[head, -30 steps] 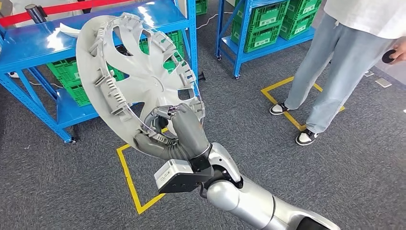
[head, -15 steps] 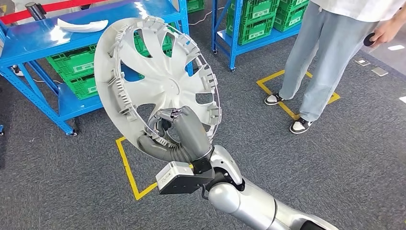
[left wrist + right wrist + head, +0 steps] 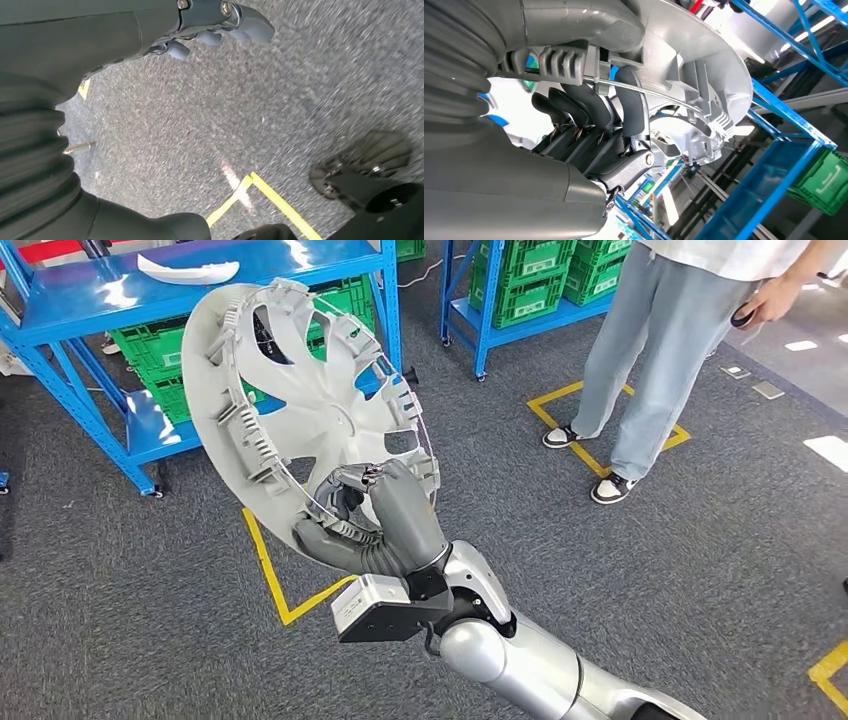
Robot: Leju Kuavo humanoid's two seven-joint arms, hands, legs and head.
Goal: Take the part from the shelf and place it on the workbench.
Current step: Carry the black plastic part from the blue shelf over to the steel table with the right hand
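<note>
Head view had the right hand [image 3: 375,515] clamped on the lower rim of the grey wheel cover [image 3: 300,405], fingers hooked through the wire ring, holding it tilted up in the air in front of the blue shelf [image 3: 90,315]. A white curved piece [image 3: 187,270] lay on the shelf's top board, with green crates [image 3: 150,365] stacked below. A person [image 3: 690,340] stood to the right on the grey carpet [image 3: 620,590], near a yellow floor marking [image 3: 560,400]. Down by the floor, the left hand [image 3: 75,55] hung with nothing in it, fingers loosely apart.
</note>
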